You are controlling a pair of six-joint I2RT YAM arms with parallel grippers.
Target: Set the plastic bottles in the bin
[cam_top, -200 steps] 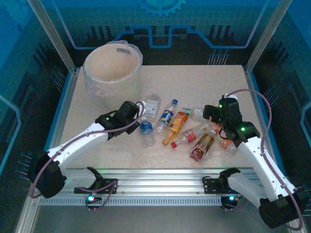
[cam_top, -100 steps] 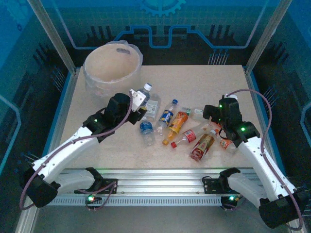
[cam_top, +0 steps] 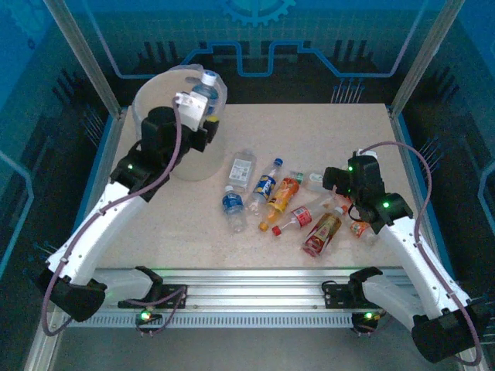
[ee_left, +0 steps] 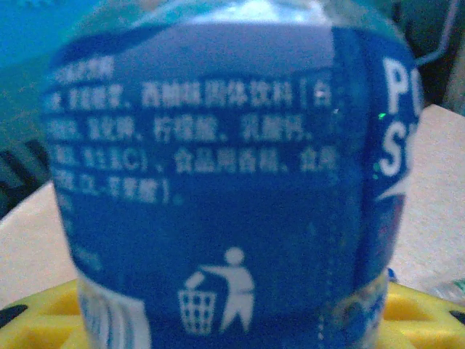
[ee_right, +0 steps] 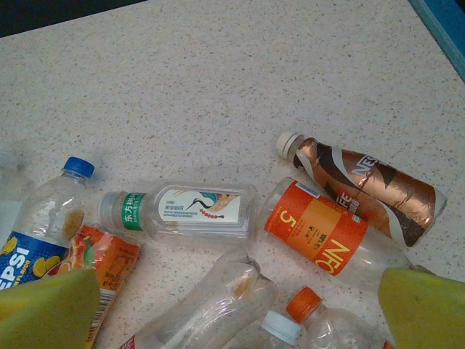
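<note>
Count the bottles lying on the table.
8 from above: clear bottle, blue-labelled bottle, Pepsi bottle, orange bottle, green-banded bottle, red-capped bottle, brown bottle bunched mid-table; red-orange bottle by the right arm, which may hide more.

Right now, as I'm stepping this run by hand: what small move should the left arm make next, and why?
Probably open the left end effector to drop its blue-labelled bottle: it hangs over the bin, inside the rim, while other bottles lie on the table.
</note>
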